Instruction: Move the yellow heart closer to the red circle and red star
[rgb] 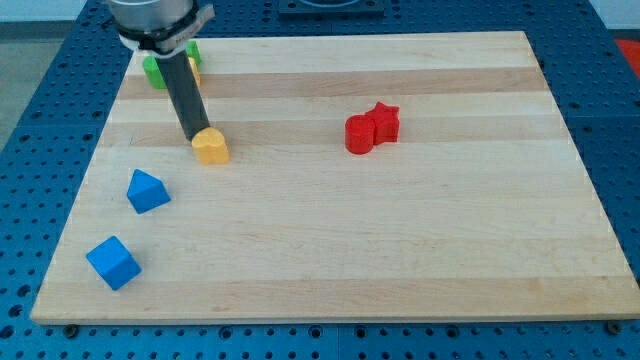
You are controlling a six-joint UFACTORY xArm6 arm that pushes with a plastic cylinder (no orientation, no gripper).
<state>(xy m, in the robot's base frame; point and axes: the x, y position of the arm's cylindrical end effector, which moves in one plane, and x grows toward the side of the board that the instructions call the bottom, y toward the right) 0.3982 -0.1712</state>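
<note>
The yellow heart (211, 147) lies on the wooden board left of centre. My tip (194, 138) rests just at the heart's upper left side, touching or nearly touching it. The red circle (359, 134) and the red star (384, 121) sit side by side, touching, to the right of centre, well to the right of the heart.
A blue triangular block (147, 190) and a blue cube (113, 262) lie at the lower left. A green block (154, 70) and another yellow block (194, 70) sit at the top left, partly hidden behind the rod. The wooden board (400, 250) is edged by a blue perforated table.
</note>
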